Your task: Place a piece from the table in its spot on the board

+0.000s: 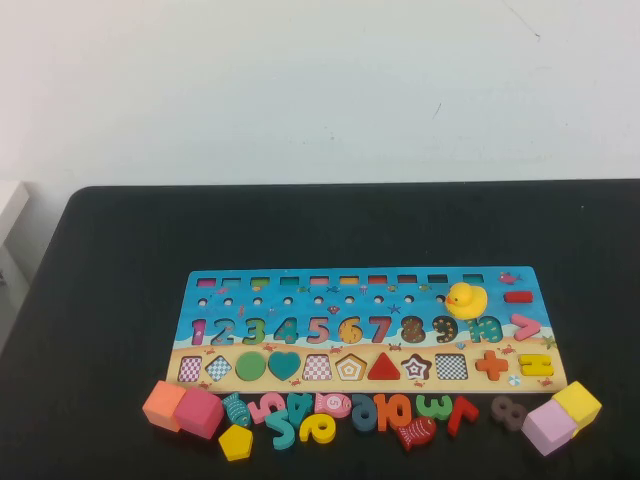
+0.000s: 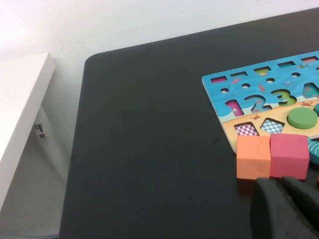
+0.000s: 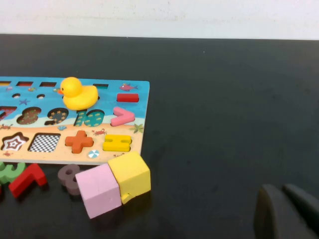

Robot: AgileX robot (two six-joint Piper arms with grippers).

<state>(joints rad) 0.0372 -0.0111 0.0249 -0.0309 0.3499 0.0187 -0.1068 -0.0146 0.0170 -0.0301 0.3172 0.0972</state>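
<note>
Left gripper (image 2: pixel 291 206): fingers together, holding nothing, near the orange cube (image 2: pixel 253 157); mostly cut off.
Right gripper (image 3: pixel 289 211): only dark tips showed.
Piece (image 1: pixel 236 442): lay on the table (image 1: pixel 120 260), just before the board (image 1: pixel 365 330).

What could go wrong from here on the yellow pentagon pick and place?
1. The yellow pentagon lies close to the pink cube and the loose numbers, so fingers may knock them.
2. Its slot sits between filled and empty shape slots on the board; misalignment is likely.
3. Left gripper is shut and must open; right gripper is parked far away.
</note>
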